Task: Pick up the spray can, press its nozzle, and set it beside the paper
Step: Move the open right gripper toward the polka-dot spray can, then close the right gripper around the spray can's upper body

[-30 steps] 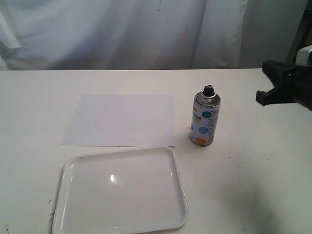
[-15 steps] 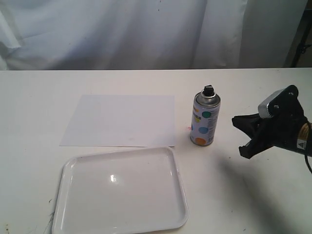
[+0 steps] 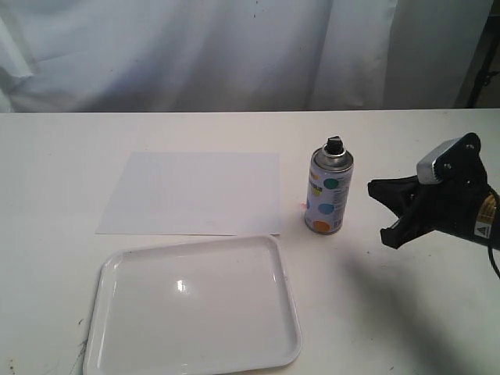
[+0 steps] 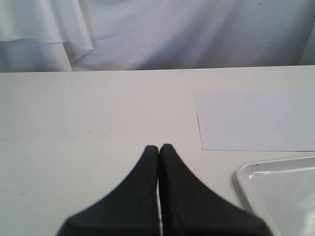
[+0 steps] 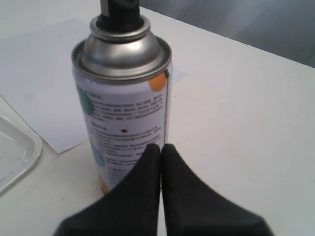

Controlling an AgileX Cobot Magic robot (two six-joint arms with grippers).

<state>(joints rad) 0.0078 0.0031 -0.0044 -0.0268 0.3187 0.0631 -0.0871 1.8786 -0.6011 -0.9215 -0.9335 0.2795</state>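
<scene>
The spray can point(image 3: 329, 193) stands upright on the white table, just right of the paper point(image 3: 195, 192), its black nozzle point(image 3: 333, 144) on top. In the right wrist view the spray can point(image 5: 123, 98) stands large left of centre, nozzle point(image 5: 120, 11) cut by the edge. My right gripper point(image 5: 160, 146) is shut with nothing in it, tips just short of the can's label. In the exterior view the right gripper point(image 3: 376, 212) hovers a little to the can's right. My left gripper point(image 4: 159, 146) is shut over bare table, with the paper point(image 4: 256, 120) off to one side.
A glossy white tray point(image 3: 105, 269) with a raised rim lies in front of the paper, its corner point(image 4: 246, 172) also in the left wrist view. White cloth hangs behind the table. The left arm is outside the exterior view.
The right gripper dropped from the upper right edge down to table height, then slid slightly left toward the can. Can, paper and tray have not moved.
</scene>
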